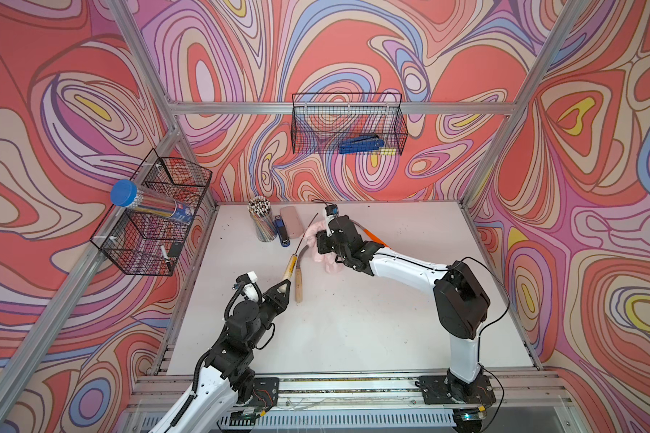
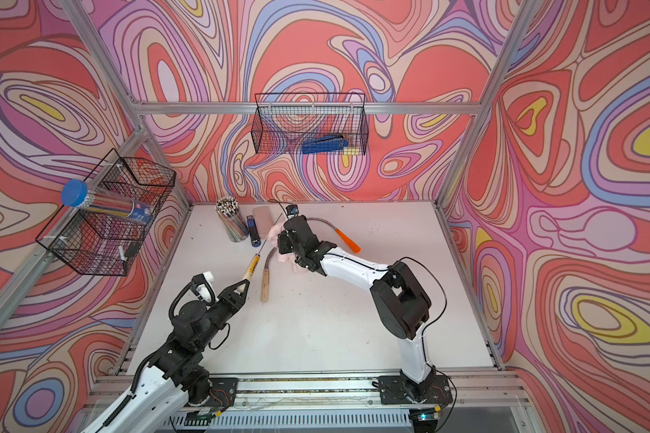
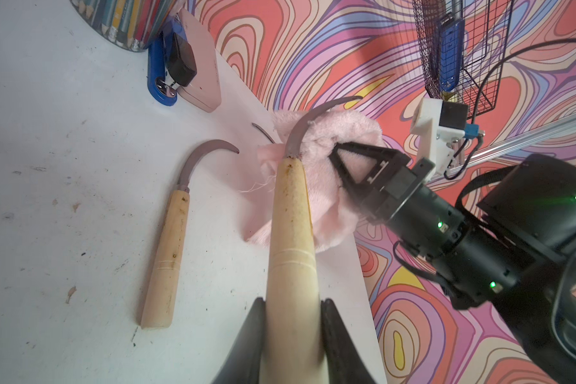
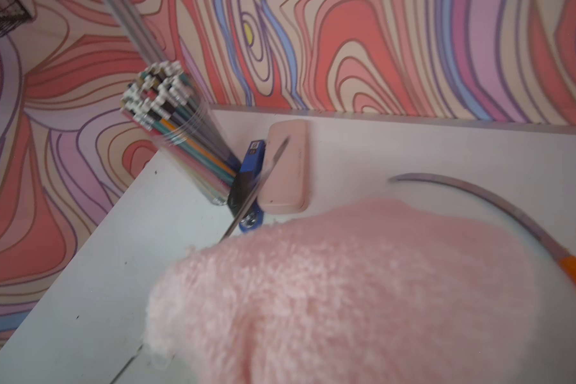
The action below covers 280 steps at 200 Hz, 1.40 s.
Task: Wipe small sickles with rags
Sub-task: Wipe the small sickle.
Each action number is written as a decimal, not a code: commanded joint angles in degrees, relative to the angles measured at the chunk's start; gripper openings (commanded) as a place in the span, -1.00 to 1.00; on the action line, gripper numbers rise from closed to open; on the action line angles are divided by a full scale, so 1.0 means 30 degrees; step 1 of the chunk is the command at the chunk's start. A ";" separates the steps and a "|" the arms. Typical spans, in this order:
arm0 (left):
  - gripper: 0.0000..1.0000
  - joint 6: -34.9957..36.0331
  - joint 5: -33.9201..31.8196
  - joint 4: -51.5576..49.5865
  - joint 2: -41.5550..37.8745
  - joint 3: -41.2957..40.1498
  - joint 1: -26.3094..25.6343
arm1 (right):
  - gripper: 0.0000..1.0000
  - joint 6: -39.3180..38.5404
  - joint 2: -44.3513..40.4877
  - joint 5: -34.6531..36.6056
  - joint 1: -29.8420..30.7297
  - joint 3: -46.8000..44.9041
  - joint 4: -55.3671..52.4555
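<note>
My left gripper (image 3: 293, 304) is shut on the pale wooden handle of a small sickle (image 1: 289, 267), held above the table. Its dark curved blade (image 3: 301, 131) lies against the fluffy pink rag (image 3: 326, 186). The right gripper (image 3: 336, 151) is shut on that rag, which hides its fingers in the right wrist view and fills the lower middle of it (image 4: 363, 292). A second wooden-handled sickle (image 1: 298, 286) lies flat on the white table, just right of the held one. Behind the right arm lies the orange-handled sickle (image 2: 348, 240), its blade curving toward the back wall.
At the back left of the table stand a cup of pencils (image 1: 261, 221), a blue stapler (image 1: 283, 233) and a smooth pink case (image 1: 291, 221). Wire baskets hang on the left wall (image 1: 154, 225) and the back wall (image 1: 348, 123). Aluminium frame posts edge the table.
</note>
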 commanded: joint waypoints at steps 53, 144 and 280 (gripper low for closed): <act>-1.00 0.0276 0.0329 0.0840 0.0214 0.0319 0.0013 | -1.00 -0.0528 0.0574 -0.1005 -0.0865 0.2161 -0.0364; -1.00 0.0382 0.0101 0.0993 0.0442 0.0319 0.0022 | -1.00 0.0004 -0.0632 -0.1235 0.2630 -0.2908 0.2092; -1.00 0.0412 0.0081 0.0520 -0.0109 0.0301 0.0008 | -1.00 0.0321 -0.0500 -0.0194 -0.0181 -0.0333 0.0285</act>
